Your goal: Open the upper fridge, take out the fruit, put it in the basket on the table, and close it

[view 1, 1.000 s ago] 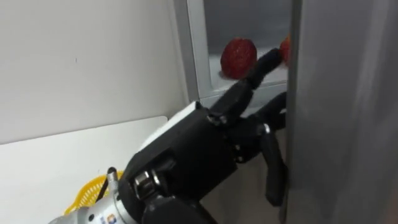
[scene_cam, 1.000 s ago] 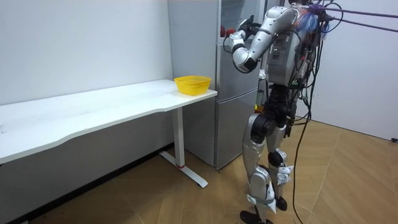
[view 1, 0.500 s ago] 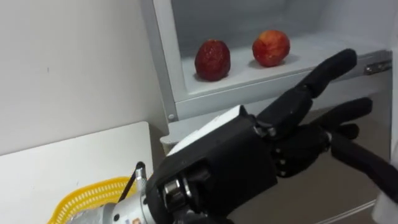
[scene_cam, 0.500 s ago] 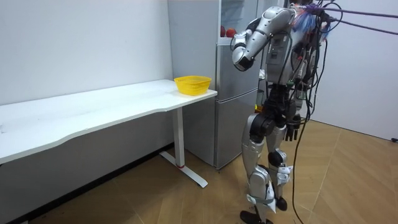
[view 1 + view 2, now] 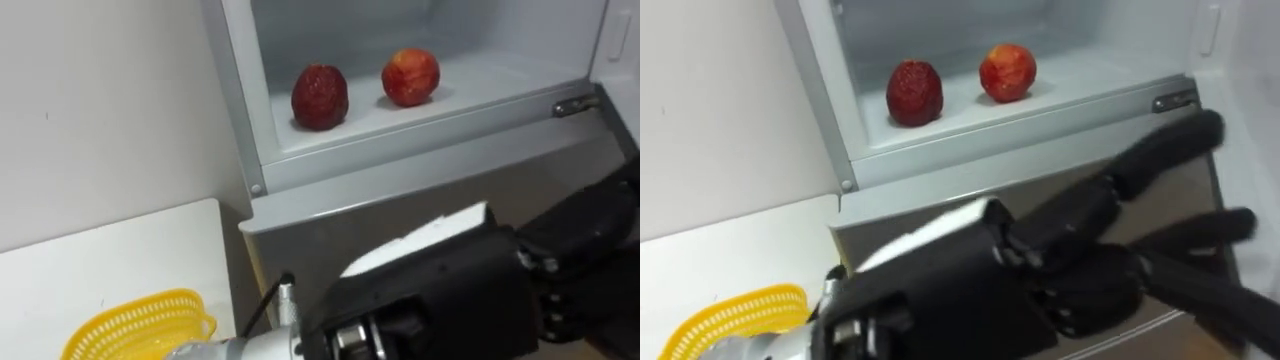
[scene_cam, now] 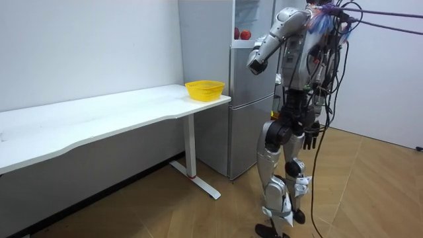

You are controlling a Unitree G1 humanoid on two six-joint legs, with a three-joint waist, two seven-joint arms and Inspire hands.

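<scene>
Fingers (image 5: 1165,145) of left hand (image 5: 1040,270) straight and spread, empty, below fridge shelf (image 5: 1090,70).

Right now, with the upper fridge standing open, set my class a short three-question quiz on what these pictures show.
1. True or false: the left hand has its fingers closed round the apple.
2. Where does the basket stand? A: on the table. B: in the left hand. C: on the floor.
3. Fill in: in the fridge, the apple shares its shelf with ___ other fruit.

Key: 1 false; 2 A; 3 one.
</scene>
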